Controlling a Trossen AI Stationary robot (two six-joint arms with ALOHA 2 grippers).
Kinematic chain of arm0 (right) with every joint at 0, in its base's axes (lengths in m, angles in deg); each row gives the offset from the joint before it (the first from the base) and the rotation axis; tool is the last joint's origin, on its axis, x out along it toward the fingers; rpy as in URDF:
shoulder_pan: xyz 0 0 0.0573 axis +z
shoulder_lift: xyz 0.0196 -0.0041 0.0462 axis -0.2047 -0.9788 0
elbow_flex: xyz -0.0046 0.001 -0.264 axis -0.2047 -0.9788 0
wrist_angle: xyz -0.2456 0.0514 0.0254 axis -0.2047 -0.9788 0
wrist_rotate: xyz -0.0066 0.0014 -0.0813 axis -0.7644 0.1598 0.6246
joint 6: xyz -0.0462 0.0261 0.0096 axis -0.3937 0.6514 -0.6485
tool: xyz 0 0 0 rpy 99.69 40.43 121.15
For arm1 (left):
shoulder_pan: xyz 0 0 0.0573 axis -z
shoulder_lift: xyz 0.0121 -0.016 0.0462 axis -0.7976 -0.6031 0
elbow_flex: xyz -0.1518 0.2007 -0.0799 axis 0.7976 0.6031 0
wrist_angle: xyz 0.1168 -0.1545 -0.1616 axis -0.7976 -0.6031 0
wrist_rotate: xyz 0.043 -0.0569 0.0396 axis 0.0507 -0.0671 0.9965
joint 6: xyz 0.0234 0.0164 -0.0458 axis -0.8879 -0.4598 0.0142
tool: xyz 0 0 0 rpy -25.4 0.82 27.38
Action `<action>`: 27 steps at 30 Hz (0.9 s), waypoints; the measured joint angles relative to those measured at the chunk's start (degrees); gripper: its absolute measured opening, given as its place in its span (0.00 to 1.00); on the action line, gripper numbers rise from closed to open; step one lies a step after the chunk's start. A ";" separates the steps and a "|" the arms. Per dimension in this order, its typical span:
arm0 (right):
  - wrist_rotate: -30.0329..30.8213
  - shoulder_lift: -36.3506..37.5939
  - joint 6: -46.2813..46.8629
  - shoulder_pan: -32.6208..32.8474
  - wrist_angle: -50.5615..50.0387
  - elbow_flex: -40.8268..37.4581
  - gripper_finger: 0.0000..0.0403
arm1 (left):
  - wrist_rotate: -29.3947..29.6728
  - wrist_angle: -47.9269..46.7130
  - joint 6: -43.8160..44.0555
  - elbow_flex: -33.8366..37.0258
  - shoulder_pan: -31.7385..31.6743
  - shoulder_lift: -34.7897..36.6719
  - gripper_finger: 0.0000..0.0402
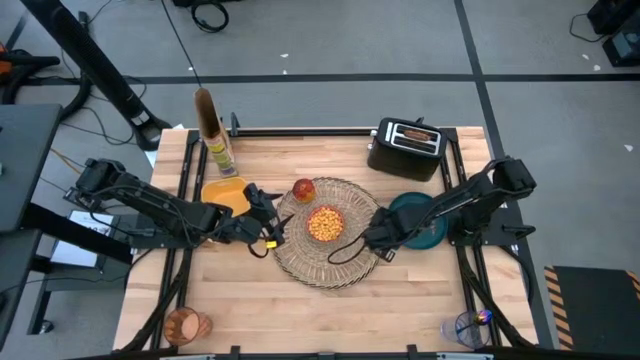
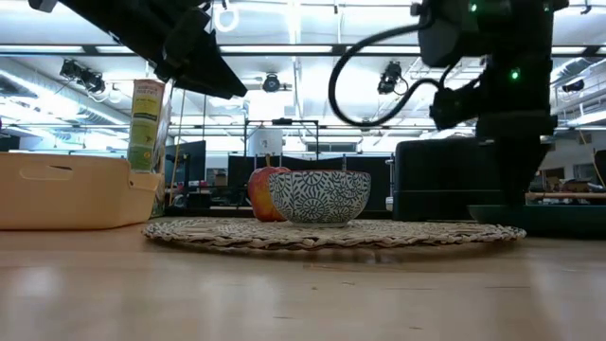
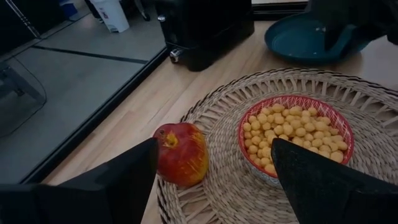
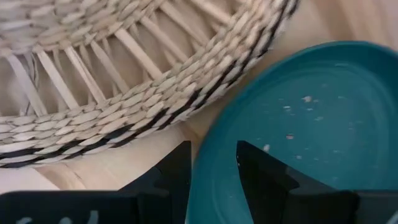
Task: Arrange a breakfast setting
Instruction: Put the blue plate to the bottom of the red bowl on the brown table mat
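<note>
Right pincer (image 4: pixel 211 165) straddles the teal plate's (image 4: pixel 311 130) near rim; the woven placemat (image 4: pixel 93 74) lies just beside, toward the left arm.

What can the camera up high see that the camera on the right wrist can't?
Only the high view shows the apple, the bowl of yellow puffs, the black toaster, the yellow tub and the left gripper, open beside the placemat. Only the right wrist view shows, up close, the right gripper's fingers parted over the plate's rim, and pale specks on the plate. Both show the woven placemat and the teal plate beside it.
</note>
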 joint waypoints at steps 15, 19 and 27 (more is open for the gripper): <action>-3.62 -2.50 0.45 -0.48 5.61 -4.17 0.24 | 0.00 0.83 -0.31 0.03 0.01 -0.04 0.79; -2.48 -2.39 1.03 -0.37 4.27 -4.29 0.13 | 0.00 1.16 -0.28 0.04 0.01 -0.04 0.79; -2.06 1.15 1.83 0.11 2.85 -4.39 0.04 | 0.00 1.35 -0.28 0.04 0.01 -0.04 0.79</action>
